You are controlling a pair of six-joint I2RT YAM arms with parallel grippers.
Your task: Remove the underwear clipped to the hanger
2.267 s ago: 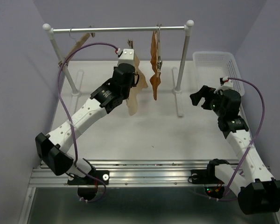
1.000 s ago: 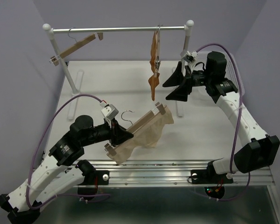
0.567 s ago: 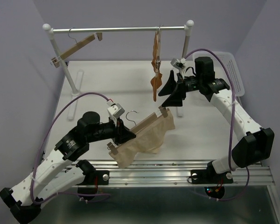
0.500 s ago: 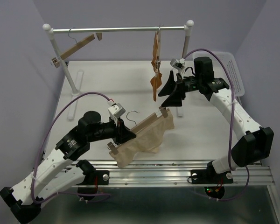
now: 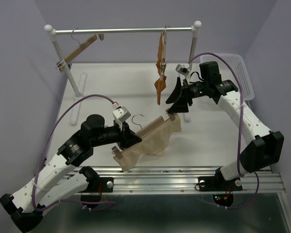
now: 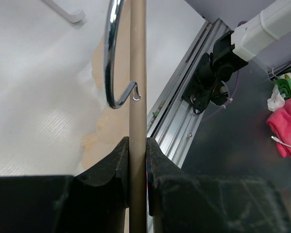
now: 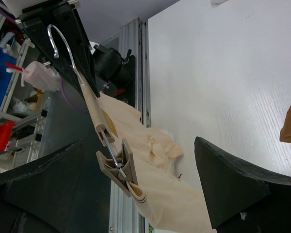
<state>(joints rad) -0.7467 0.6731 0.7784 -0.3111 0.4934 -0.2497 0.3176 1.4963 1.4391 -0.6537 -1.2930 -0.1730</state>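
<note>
The hanger (image 5: 148, 130), a light-wood bar with a silver hook (image 5: 136, 118), is held low over the table's front. My left gripper (image 5: 126, 138) is shut on the bar's middle; the left wrist view shows its jaws (image 6: 137, 145) pinching the bar (image 6: 137, 73) below the hook (image 6: 114, 58). The beige underwear (image 5: 153, 141) hangs from both clips and drapes on the table. My right gripper (image 5: 170, 106) is open just above the far clip (image 5: 170, 116). In the right wrist view the clip (image 7: 117, 167) and clipped underwear (image 7: 160, 194) lie between its spread fingers (image 7: 242, 189).
A rail (image 5: 121, 30) on two posts spans the back. An empty hanger (image 5: 80, 48) hangs at its left, and rust-brown underwear (image 5: 161, 68) on another hanger at its right. A white basket (image 5: 233, 65) stands at the back right. The metal frame (image 5: 160, 174) runs along the front edge.
My left arm took the hanger with the beige underwear off the rail and brought it down to the front. My right arm swung over and closed in on the far clip.
</note>
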